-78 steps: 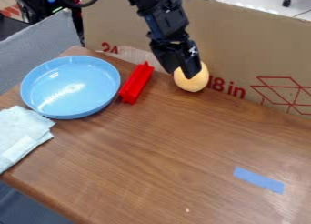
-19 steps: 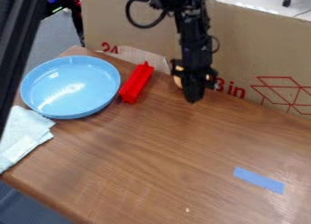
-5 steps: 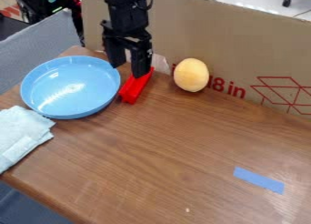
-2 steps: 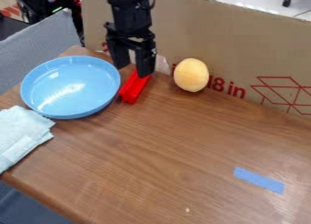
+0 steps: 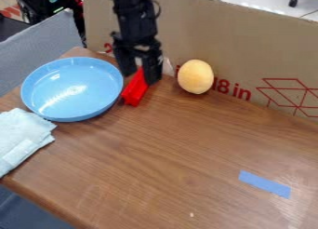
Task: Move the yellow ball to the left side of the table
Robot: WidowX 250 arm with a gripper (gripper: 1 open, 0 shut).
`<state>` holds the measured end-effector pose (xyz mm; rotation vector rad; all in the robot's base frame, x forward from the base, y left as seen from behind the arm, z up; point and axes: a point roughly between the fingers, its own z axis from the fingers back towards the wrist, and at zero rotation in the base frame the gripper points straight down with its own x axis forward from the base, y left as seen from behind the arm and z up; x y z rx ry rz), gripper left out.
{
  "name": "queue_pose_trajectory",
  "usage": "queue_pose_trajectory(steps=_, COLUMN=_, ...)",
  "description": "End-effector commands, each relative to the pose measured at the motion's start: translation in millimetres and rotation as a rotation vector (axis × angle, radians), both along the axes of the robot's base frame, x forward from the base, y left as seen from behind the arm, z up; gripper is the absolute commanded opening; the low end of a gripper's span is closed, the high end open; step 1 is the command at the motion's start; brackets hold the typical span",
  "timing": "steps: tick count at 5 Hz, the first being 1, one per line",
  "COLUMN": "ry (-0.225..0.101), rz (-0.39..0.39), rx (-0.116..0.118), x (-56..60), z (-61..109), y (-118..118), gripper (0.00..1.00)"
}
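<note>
The black robot hand (image 5: 140, 69) is seen pointed steeply down over the upper end of the red rectangular block (image 5: 137, 87), its fingers spread wide and nothing held between them. The pale yellow-orange, slightly egg-shaped ball (image 5: 194, 76) is found resting on the brown wood-grain tabletop (image 5: 162, 158), just right of the hand and close against the cardboard box wall with red print (image 5: 267, 47). A round blue bowl (image 5: 72, 88) is seen left of the block, a pale cloth (image 5: 19, 133) at the left edge, and a blue tape strip (image 5: 265, 183) lower right.
</note>
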<state>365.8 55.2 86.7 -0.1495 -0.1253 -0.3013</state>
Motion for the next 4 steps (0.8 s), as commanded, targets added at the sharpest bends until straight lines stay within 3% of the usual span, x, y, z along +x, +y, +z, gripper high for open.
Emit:
queue_pose_trajectory(steps=1, ry=-0.096, rz=-0.01, rx=0.014, x=20.9, z=55.1, y=-13.5, gripper=1.0)
queue_pose_trajectory(steps=2, ry=-0.138, rz=-0.002, rx=0.007, x=23.7, z=92.5, y=-3.1, gripper=1.0)
queue_pose_trajectory(steps=3, ry=-0.112, rz=-0.001, rx=-0.02, x=48.3, z=78.4, y=-12.9, gripper=1.0)
queue_pose_trajectory(steps=4, ry=-0.113, rz=0.012, rx=-0.013, x=61.4, z=71.0, y=-36.1, gripper=1.0)
